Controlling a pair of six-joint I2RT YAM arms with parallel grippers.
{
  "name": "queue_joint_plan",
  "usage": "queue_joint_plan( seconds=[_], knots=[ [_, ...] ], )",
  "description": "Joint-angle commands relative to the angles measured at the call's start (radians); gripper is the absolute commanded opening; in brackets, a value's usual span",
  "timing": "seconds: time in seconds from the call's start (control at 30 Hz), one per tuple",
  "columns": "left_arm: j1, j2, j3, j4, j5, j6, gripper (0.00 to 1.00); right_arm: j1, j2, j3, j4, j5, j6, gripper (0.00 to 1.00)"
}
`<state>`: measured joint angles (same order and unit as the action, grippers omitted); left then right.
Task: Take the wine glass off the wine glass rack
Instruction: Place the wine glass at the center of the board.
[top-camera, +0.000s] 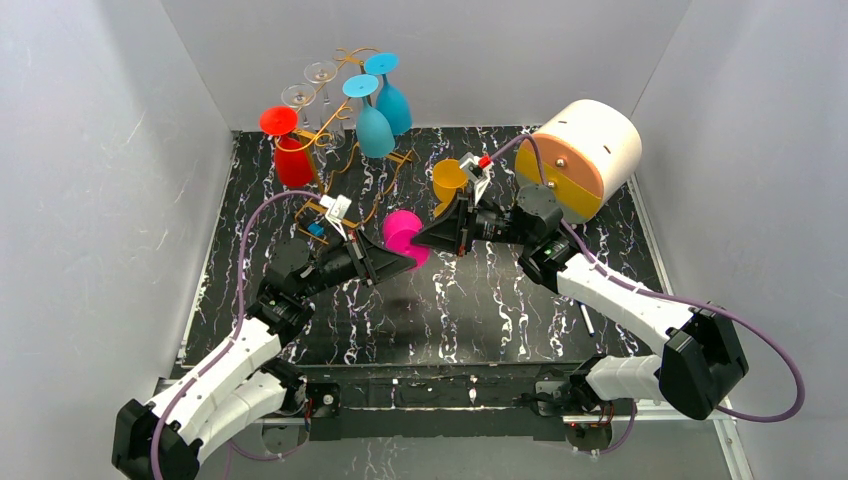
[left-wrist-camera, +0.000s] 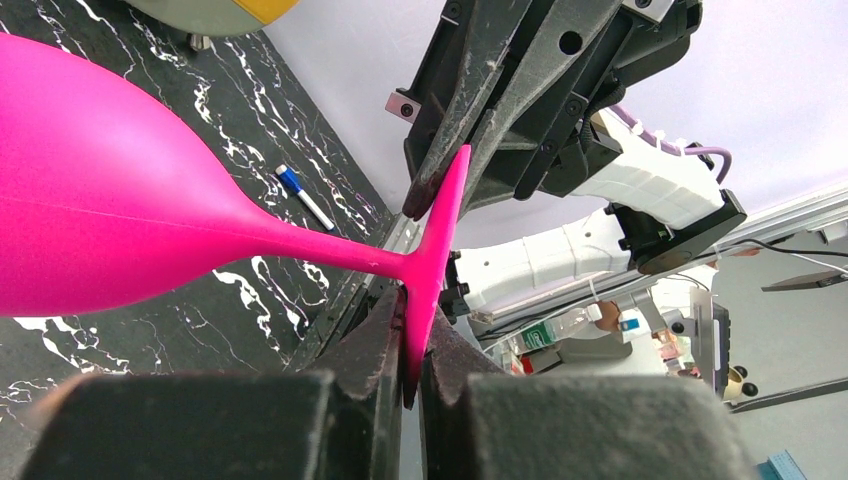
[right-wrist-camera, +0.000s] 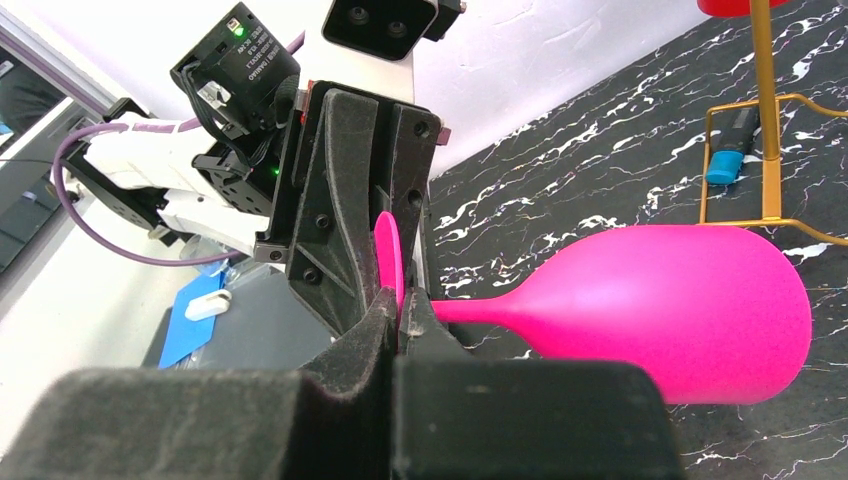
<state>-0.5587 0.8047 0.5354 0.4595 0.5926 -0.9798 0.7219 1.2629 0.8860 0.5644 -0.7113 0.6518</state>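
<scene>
Both the left gripper (left-wrist-camera: 412, 345) and right gripper (right-wrist-camera: 400, 315) are clamped on opposite edges of the foot of the pink wine glass (top-camera: 402, 235), held sideways at 5 o'clock from the wine glass rack (right-wrist-camera: 766, 120)

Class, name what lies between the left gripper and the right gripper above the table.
The pink wine glass's flat foot: the left gripper and right gripper each pinch an opposite edge, seen in both wrist views.

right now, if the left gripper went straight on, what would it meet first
The left gripper clamps the pink wine glass by its foot; straight beyond, likely the right gripper, shut on the foot's opposite edge.
</scene>
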Motion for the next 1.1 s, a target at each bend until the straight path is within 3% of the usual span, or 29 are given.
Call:
queue_joint_plan(
  seconds=[0.0,0.23,0.3,0.37,0.43,0.6,0.73,0.97,1.07],
  knots=[
    [-0.003,0.000,0.001,0.020,0.003,0.003,0.00,0.007,-0.017,0.005,0.055,0.023,-0.025,0.03],
    [-0.004,-0.078,-0.029,-0.006,-0.028,0.080,0.00,0.005,-0.042,0.024,-0.040,0.111,-0.043,0.24],
    [-0.004,-0.097,-0.020,-0.085,-0.051,0.147,0.00,0.006,-0.055,0.032,-0.085,0.159,-0.059,0.25],
    [-0.004,-0.117,-0.012,-0.193,-0.086,0.275,0.00,0.006,-0.066,0.023,-0.079,0.159,-0.063,0.38],
    [-0.004,-0.129,-0.030,-0.191,-0.008,0.369,0.00,0.005,-0.070,0.023,-0.078,0.163,-0.063,0.51],
    [-0.004,-0.132,0.000,-0.267,0.107,0.554,0.00,0.004,-0.080,0.029,-0.122,0.258,-0.073,0.62],
    [-0.004,-0.108,0.007,-0.307,0.188,0.672,0.00,-0.003,-0.093,0.061,-0.244,0.346,-0.160,0.84],
    [-0.004,-0.129,-0.006,-0.387,0.304,0.971,0.00,-0.012,-0.098,0.124,-0.431,0.411,-0.227,0.92],
    [-0.004,-0.125,0.020,-0.464,0.328,1.092,0.00,-0.040,-0.082,0.137,-0.453,0.265,-0.239,0.95]
  ],
)
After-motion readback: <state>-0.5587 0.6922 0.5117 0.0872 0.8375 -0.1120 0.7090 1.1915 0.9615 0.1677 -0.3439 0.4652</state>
